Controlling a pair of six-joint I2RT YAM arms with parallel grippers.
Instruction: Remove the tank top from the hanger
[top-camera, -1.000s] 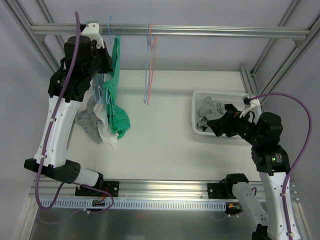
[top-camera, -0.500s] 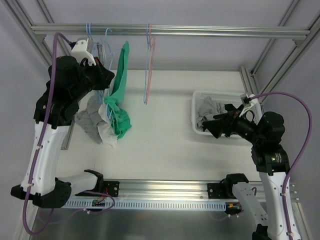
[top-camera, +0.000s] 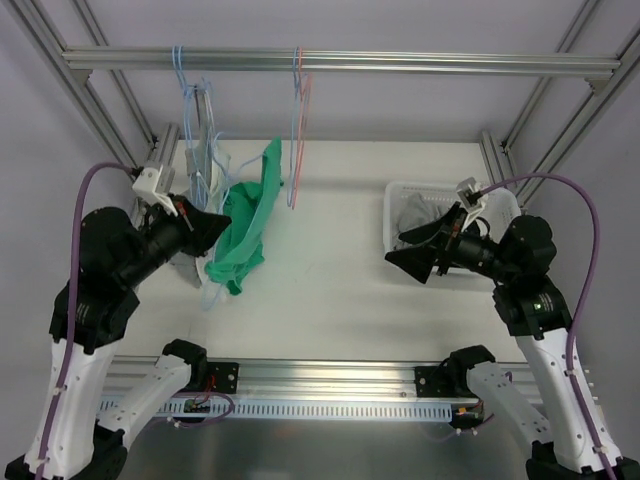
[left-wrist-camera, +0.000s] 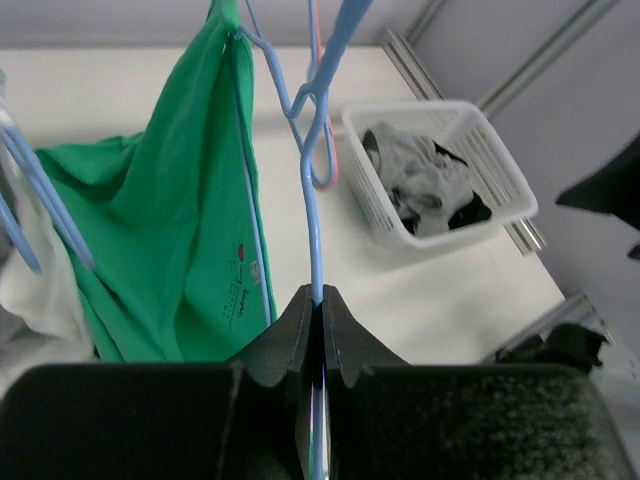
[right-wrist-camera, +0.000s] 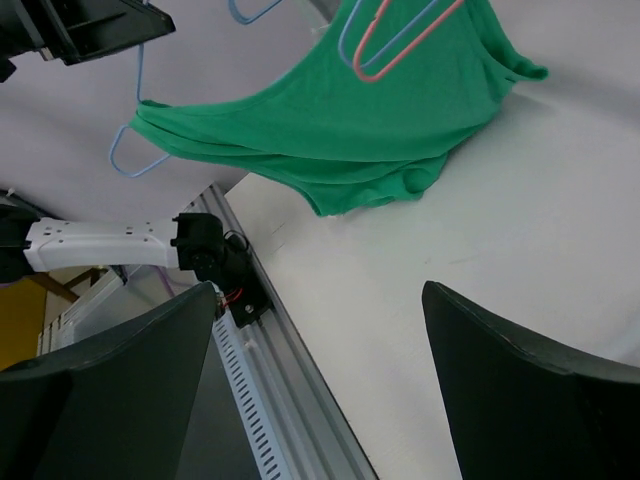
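Note:
A green tank top (top-camera: 246, 212) hangs on a light-blue wire hanger (left-wrist-camera: 314, 190), held off the rail over the left of the table. My left gripper (top-camera: 207, 226) is shut on the hanger's wire; in the left wrist view the wire runs straight between the closed jaws of the left gripper (left-wrist-camera: 320, 298), and the tank top (left-wrist-camera: 165, 220) drapes to their left. My right gripper (top-camera: 402, 262) hovers open in front of the basket, pointing left. In the right wrist view the right gripper (right-wrist-camera: 320, 292) holds nothing, and the tank top (right-wrist-camera: 350, 115) shows far ahead.
A white basket (top-camera: 391, 222) with grey clothes (top-camera: 421, 212) stands at the right. From the overhead rail (top-camera: 420, 62) hang a pink and a blue hanger (top-camera: 297, 130) and several blue hangers (top-camera: 195, 120). White cloth (left-wrist-camera: 30, 300) hangs by the left arm.
My left arm swung down and toward the near edge, carrying the hanger and tank top away from the rail. My right gripper moved left.

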